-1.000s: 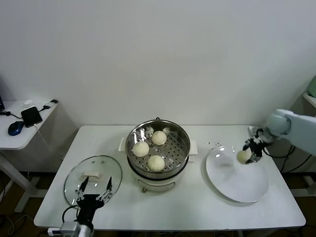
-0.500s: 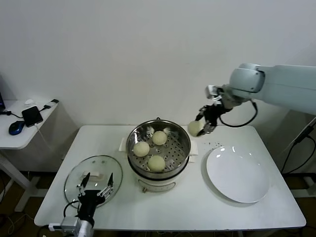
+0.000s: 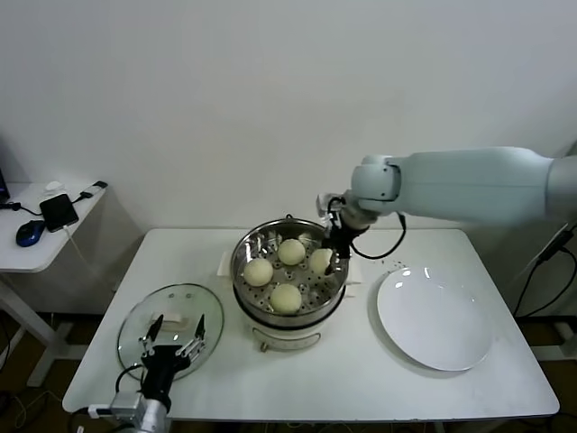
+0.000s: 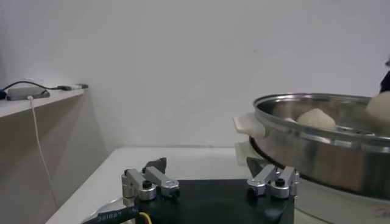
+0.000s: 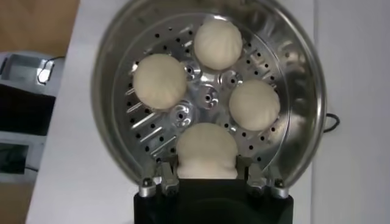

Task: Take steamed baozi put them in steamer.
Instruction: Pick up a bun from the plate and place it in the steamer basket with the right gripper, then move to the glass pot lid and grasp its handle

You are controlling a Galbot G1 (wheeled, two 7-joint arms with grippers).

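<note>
Baozi number 4 (image 5: 206,151) sat pinched between the fingers of the right gripper (image 3: 330,256), held just over the perforated tray at the right side of the steamer (image 3: 246,248). 3 other baozi (image 3: 285,297) already lay on that tray. Its jaws were closed snugly on the bun. The left gripper (image 3: 171,347) waited with fingers spread wide and empty over the glass lid (image 3: 135,320) on the table (image 3: 361,379). The white plate (image 3: 433,323) lay right of the steamer.

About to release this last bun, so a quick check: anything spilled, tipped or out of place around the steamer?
Nothing stands out. The steamer sits upright with three baozi on its tray; the right gripper holds the fourth over it. The plate is bare, the glass lid lies flat.
</note>
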